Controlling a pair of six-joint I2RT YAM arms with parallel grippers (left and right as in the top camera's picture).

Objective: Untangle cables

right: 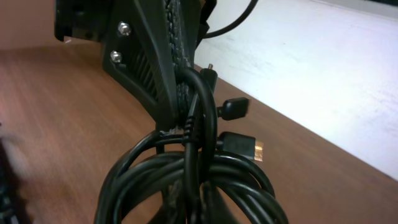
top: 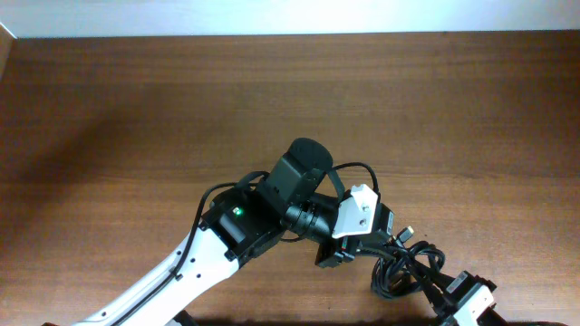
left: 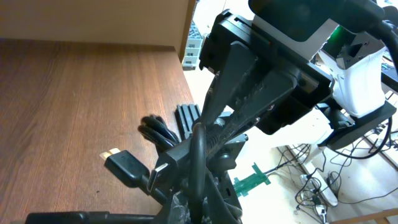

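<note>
Peering down from overhead, I am losing most of the contact zone. The left arm [top: 181, 267] is covering its own wrist, and the right pincer [top: 458, 294] is being cut off by the bottom edge of the frame, so only its black fingers and white housing are showing. The cables [top: 408, 267] are hanging as a dark knotted coil above the table [top: 136, 118], between the two pincers and right up against both, as far as I am able to judge.

Through the left wrist camera, I am seeing the left pincer [left: 189, 202] low in the frame and pressed together. One black strand is rising out from between its fingers, so it is pinching the cables. A gold-tipped plug [left: 118, 163] is sticking out just to the left of it, and the cord ends behind that are too dark for me to separate. The other arm's black hardware is filling the upper right and blocking the rest of the bundle.

Through the right wrist camera, loops of cable are crowding the lower half and hiding the right pincer's own fingers. It is standing closed, but I am not able to tell whether any strand is caught inside. The loops are pressing against a ribbed black finger [right: 177, 68] coming down from above, with two plugs poking out to the right of it.
</note>
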